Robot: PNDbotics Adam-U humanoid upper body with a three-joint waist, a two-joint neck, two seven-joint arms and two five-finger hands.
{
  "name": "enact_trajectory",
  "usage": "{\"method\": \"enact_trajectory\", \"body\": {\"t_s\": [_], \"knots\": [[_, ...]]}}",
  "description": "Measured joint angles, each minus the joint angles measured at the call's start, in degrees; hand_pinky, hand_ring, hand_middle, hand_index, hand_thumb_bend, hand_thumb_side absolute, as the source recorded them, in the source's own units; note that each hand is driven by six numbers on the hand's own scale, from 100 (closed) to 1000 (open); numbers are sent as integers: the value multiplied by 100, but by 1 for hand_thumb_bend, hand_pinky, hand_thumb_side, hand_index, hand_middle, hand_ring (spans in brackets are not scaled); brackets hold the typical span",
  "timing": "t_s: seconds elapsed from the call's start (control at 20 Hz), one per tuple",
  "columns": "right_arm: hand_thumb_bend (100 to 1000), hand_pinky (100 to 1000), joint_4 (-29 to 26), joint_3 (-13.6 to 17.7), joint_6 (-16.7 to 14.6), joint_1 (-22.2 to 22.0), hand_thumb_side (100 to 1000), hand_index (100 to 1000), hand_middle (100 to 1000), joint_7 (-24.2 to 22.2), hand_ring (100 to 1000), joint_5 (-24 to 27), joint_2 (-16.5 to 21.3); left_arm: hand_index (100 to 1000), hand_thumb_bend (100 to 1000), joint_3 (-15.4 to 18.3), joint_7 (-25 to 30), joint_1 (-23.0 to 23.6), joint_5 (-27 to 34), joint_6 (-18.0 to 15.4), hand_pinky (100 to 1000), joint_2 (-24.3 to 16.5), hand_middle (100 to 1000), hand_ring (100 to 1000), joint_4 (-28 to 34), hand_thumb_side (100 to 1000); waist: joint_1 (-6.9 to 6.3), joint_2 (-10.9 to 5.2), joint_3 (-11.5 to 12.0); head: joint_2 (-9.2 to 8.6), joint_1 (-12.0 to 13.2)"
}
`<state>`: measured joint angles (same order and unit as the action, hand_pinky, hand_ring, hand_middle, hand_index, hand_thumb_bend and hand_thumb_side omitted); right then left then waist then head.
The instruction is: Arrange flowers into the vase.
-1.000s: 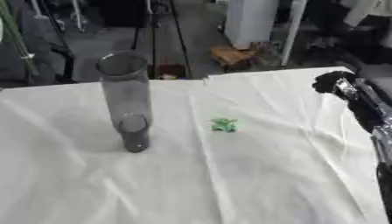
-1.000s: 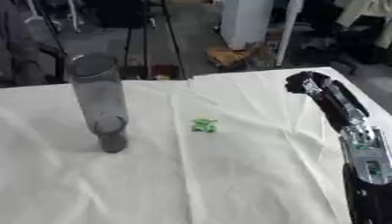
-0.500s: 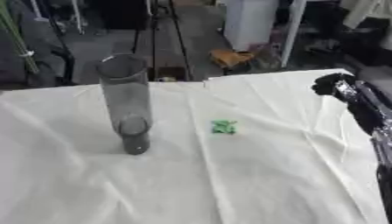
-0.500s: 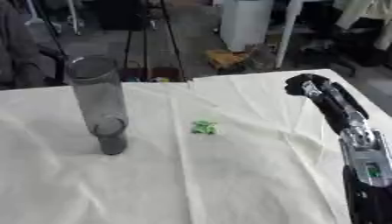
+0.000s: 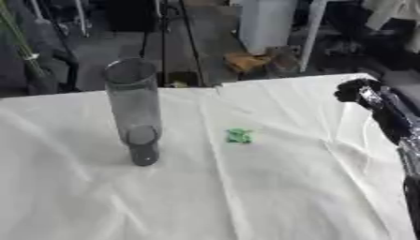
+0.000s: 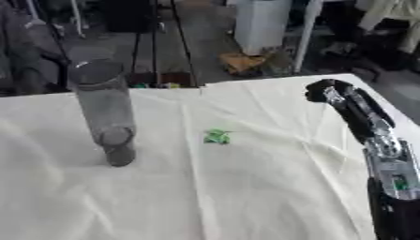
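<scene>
On the left side of the white cloth [image 5: 246, 197] I saw the vase [image 5: 135, 110], a tall see-through grey tube standing upright. Its mouth was open at the top and nothing was in it. Its foot was a short dark stub that sat on the cloth.

Far up in the left corner of the left eye view I saw thin green stems [image 5: 18, 35], past the far edge of the table. They were well away from the vase. I could not tell if they were flowers.

Near the middle of the cloth lay a small green thing [image 5: 239, 136]. It was crumpled and I could not tell what it was. It lay to the right of the vase, apart from it, and nothing touched it.

On the right side my robot's right arm [image 6: 373, 140] reached up along the edge of the table, black with silver parts. Its right hand [image 6: 320, 90] was at the far right corner of the cloth. The hand looked like a dark lump bent over at the wrist, and I could not tell if its fingers were curled or straight. I saw nothing in it. It was well away from the vase and from the green thing.

I did not see my left hand in either view
</scene>
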<state>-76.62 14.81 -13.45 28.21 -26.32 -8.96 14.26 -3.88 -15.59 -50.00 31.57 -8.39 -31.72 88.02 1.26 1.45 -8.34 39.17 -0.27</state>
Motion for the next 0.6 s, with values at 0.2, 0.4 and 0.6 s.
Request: {"method": "enact_trajectory", "body": {"t_s": [0.2,0.4,0.6], "knots": [[100,793,-2,-1,9,-1,818,714,533,-14,751,0,-8,100,959,-142,132,-5,251,-179,100,69,100,100,-279,654,-21,7,-39,-3,13],[100,793,-8,-2,11,-1,818,714,533,-18,751,0,-9,100,957,-190,228,-50,428,-356,100,102,100,100,-535,652,-39,37,-83,-6,15],[100,793,-13,-2,12,-1,819,714,533,-19,751,0,-9,100,958,-190,271,-60,512,-458,100,102,100,100,-635,646,-46,46,-85,-7,17]]}}
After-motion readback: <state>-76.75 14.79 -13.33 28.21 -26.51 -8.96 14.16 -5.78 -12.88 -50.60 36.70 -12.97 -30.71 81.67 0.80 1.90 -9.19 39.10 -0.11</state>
